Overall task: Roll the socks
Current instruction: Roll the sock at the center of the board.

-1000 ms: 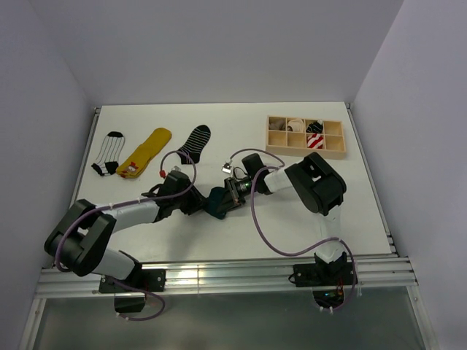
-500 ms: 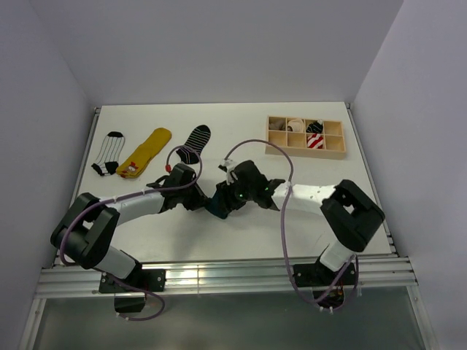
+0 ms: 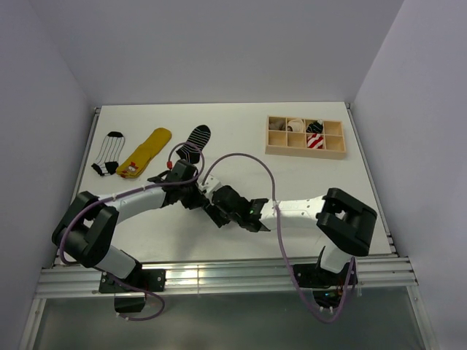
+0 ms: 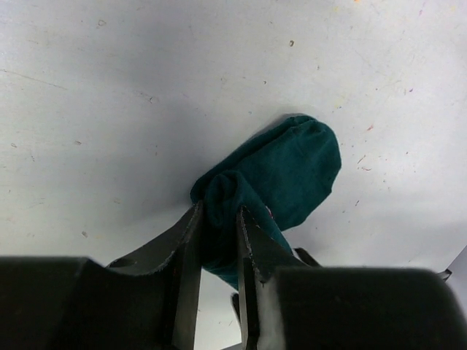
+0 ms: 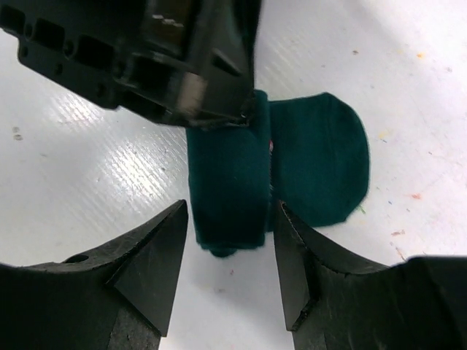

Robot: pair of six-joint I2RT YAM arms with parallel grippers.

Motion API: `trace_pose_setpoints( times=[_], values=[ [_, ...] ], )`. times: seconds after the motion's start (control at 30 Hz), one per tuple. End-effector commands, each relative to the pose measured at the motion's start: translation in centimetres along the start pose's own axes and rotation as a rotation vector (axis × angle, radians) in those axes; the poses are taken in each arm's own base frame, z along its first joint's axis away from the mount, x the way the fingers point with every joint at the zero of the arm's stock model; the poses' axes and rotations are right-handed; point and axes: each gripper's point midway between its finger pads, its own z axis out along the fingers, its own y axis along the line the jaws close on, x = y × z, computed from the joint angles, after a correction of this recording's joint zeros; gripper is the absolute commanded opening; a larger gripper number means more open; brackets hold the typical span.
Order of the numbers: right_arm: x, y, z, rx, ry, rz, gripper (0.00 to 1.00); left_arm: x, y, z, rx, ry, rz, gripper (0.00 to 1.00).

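A dark green sock lies on the white table, one end rolled into a thick roll [image 5: 226, 186] and the toe end flat [image 5: 317, 160]. My left gripper [image 4: 219, 211] is shut on the roll [image 4: 219, 200] from one end; the flat toe [image 4: 292, 164] spreads out beyond it. From the opposite side my right gripper [image 5: 231, 211] stands open, its fingers astride the roll's free end without touching it. In the top view both grippers meet at the table's middle, left [image 3: 203, 198] and right [image 3: 219, 213], and cover the green sock. A black sock with thin white stripes [image 3: 194, 141] lies flat behind them.
A yellow sock [image 3: 146, 152] and a white sock with black stripes [image 3: 109, 153] lie flat at the far left. A wooden compartment box [image 3: 332, 149] stands at the back right and holds rolled socks, one red-and-white [image 3: 314, 141].
My right gripper has opened, let go of the green sock and swung round to its near side. The left gripper has stayed shut on the roll.
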Motion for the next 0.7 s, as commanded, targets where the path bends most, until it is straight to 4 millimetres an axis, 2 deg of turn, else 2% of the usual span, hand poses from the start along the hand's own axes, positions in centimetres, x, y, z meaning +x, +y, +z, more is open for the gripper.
trace_pose_setpoints(
  times=[0.0, 0.1, 0.23, 0.27, 0.33, 0.37, 0.4, 0.47, 0.53, 0.57, 0.63, 0.67],
  values=[
    [-1.6, -0.1, 1.0, 0.075, -0.036, -0.068, 0.58, -0.2, -0.4, 0.0, -0.004, 0.001, 0.03, 0.27],
    [-1.2, 0.7, 1.7, 0.08, -0.027, -0.097, 0.58, -0.1, -0.4, 0.2, -0.002, 0.004, 0.03, 0.27],
    [-0.5, 0.4, 2.8, 0.134, 0.001, -0.128, 0.56, 0.4, -0.7, 0.4, 0.024, 0.029, 0.029, 0.27],
    [0.4, 0.4, 3.2, 0.135, 0.025, -0.137, 0.52, 0.5, -0.8, 0.5, 0.03, 0.031, 0.026, 0.28],
    [0.9, 0.5, 3.4, 0.133, 0.035, -0.139, 0.29, 0.6, -0.7, 0.4, 0.035, 0.033, 0.023, 0.32],
    [1.0, 0.8, 3.4, 0.114, 0.037, -0.137, 0.14, 0.5, -0.8, 0.3, 0.044, 0.026, 0.024, 0.34],
    [1.3, 0.8, 3.3, 0.103, 0.042, -0.129, 0.08, 0.5, -0.7, 0.2, 0.042, 0.024, 0.024, 0.36],
    [1.4, 1.0, 2.9, 0.051, 0.042, -0.09, 0.0, 0.3, -0.6, -0.1, 0.047, 0.004, 0.019, 0.43],
    [1.3, 1.1, 2.6, 0.003, 0.043, -0.04, 0.0, -0.2, -1.0, -0.8, 0.071, -0.02, 0.014, 0.52],
    [1.1, 1.9, 2.1, -0.069, 0.045, -0.016, 0.0, -0.5, -1.1, -1.0, 0.074, -0.036, 0.005, 0.56],
    [1.0, 0.9, 1.9, -0.118, 0.057, 0.057, 0.0, -1.1, -1.1, -1.8, 0.087, -0.066, -0.011, 0.66],
    [1.1, 1.7, 1.6, -0.196, 0.067, 0.082, 0.0, -1.5, -1.0, -2.1, 0.091, -0.082, -0.023, 0.68]
  ],
)
